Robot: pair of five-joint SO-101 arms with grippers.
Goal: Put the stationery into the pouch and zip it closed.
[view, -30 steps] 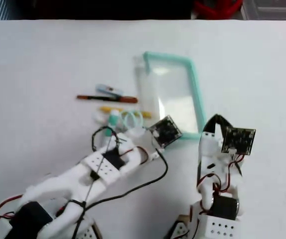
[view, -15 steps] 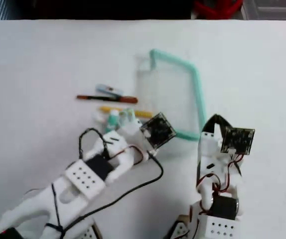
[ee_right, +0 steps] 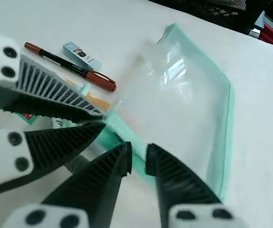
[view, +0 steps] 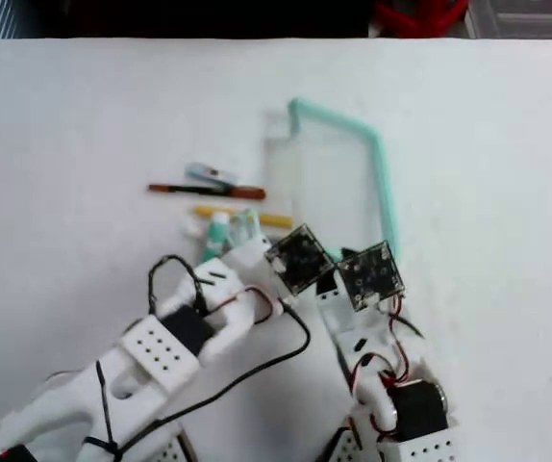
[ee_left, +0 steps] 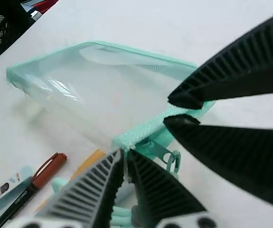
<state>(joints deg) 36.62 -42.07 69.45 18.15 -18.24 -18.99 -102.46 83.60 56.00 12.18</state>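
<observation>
- High view: the pouch is lying mid-table, clear with a teal border. The stationery is sitting just left of it: a pen, a yellow pencil and small teal pieces nearer the left arm. Judging by this, nothing is going in yet. The left arm and the right arm are crowding the pouch's near edge. Risk: the wrists are sitting so close that a swing by either could be knocking the other or sweeping the pencil away.
- Left wrist view: the left gripper is pressing its jaws together on the teal zip edge at the near corner, with what looks like the zip pull hanging just beside. Risk: the tips are holding only a thin strip, so a tug from the other side could be slipping it free. If they are pinching both lips, the mouth is staying shut.
- Right wrist view: the right gripper is holding its jaws narrowly apart, straddling the same edge just right of the left one and apparently not clamping yet. Risk: in closing it could be catching both layers or the left fingers, and in pulling it could be dragging the light pouch.
</observation>
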